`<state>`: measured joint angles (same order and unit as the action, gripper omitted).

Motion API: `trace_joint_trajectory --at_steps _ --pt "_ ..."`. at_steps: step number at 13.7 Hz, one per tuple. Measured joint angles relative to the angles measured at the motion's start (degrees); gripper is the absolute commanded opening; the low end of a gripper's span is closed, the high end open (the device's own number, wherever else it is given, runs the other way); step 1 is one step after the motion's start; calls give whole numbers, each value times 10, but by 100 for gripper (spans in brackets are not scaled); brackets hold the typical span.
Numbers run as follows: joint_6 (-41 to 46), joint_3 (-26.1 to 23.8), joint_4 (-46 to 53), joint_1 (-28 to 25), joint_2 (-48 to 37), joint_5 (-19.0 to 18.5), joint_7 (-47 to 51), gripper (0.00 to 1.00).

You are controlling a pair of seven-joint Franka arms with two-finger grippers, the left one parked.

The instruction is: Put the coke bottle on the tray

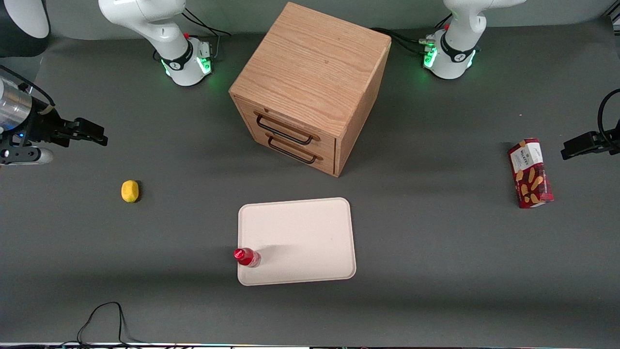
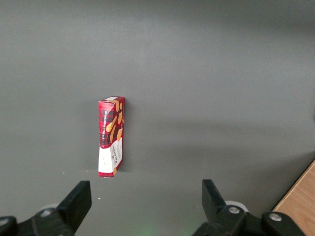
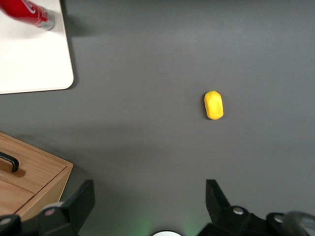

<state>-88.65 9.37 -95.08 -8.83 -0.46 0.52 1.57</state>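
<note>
Hanging spread wide and empty, the gripper (image 3: 147, 204) is well apart from the coke bottle (image 1: 247, 257) standing on the tray (image 1: 310, 232).

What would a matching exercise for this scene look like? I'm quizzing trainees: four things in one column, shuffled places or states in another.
Things:
1. coke bottle
2. lemon
3. snack box
4. end effector

Places or states:
A. open, holding nothing, raised at the working arm's end
B. lying toward the parked arm's end
C. standing on the tray
D. alone on the table, near the end effector

Pairs: 1-C, 2-D, 3-B, 4-A
</note>
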Motion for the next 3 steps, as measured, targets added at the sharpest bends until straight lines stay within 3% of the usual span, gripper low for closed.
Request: trace_joint_trajectory --at_steps 3 --pt "10 -10 8 27 0 5 0 100"
